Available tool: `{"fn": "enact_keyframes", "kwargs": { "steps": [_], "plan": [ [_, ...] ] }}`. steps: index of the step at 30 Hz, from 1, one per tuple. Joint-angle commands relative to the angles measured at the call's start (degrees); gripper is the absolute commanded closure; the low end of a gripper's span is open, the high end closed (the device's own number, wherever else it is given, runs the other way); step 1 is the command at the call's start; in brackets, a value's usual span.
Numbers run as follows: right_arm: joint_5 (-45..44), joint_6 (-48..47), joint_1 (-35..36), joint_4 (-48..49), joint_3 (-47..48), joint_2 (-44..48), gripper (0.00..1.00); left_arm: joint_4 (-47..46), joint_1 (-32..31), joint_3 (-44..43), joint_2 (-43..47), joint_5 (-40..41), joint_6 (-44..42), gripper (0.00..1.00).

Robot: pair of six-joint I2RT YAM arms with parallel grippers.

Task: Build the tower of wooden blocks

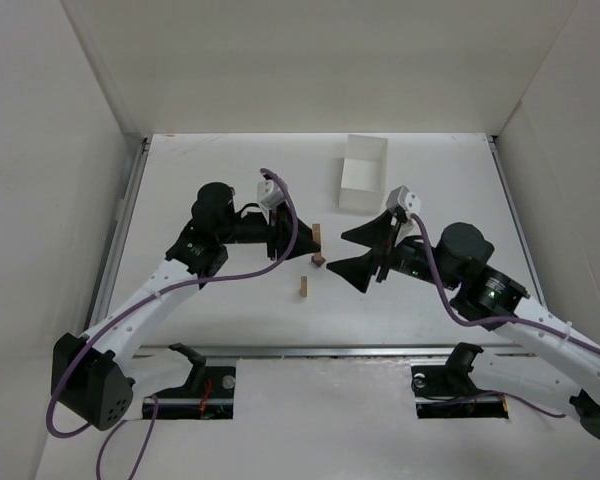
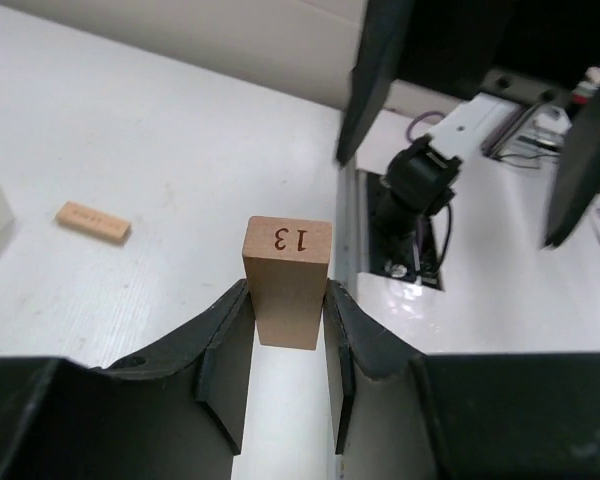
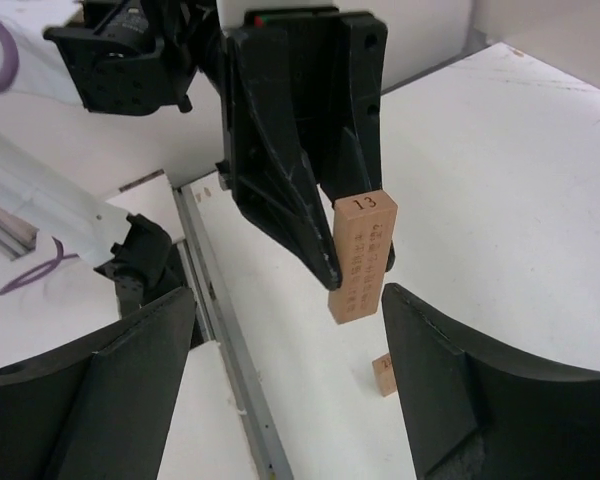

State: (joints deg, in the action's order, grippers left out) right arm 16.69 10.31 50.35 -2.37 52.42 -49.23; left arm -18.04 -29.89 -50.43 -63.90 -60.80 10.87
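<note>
Altogether four: dark block (image 1: 319, 260), two loose tan blocks (image 1: 303, 286), numbered block (image 2: 287, 270) in left tool (image 2: 286, 305).

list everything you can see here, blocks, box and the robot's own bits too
tan block marked 13: 1, light tan, held off the table in the left pincer
small tan block: 1, light tan, on the table, nearer the arm bases than the held one
dark block: 1, reddish brown, on the table between the two pincers
flat tan block: 1, light tan, lying flat on the table, seen only from the left wrist
white box: 1, white, far part of the table
table: 1, white
left pincer: 1, black, shut on the tan block marked 13
right pincer: 1, black, open and empty, facing the left one
left arm, right arm: 2, white and black, purple cables
</note>
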Motion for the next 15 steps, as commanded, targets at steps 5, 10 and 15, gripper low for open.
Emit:
{"fn": "enact_keyframes", "kwargs": {
  "steps": [5,10,15],
  "plan": [
    [-9.6,11.8,0.3,-11.0,8.8,-1.5,0.35,10.3,-0.1,-4.2,-0.3,8.0,-19.0,1.00],
    [-16.2,23.3,1.9,-22.4,20.4,-12.7,0.45,14.6,-0.1,-4.2,-0.3,11.8,-25.3,1.00],
    [-21.9,25.5,3.4,-28.0,25.1,-16.8,0.46,14.6,-0.1,-3.7,-0.3,12.4,-26.0,1.00]
  ]
}}
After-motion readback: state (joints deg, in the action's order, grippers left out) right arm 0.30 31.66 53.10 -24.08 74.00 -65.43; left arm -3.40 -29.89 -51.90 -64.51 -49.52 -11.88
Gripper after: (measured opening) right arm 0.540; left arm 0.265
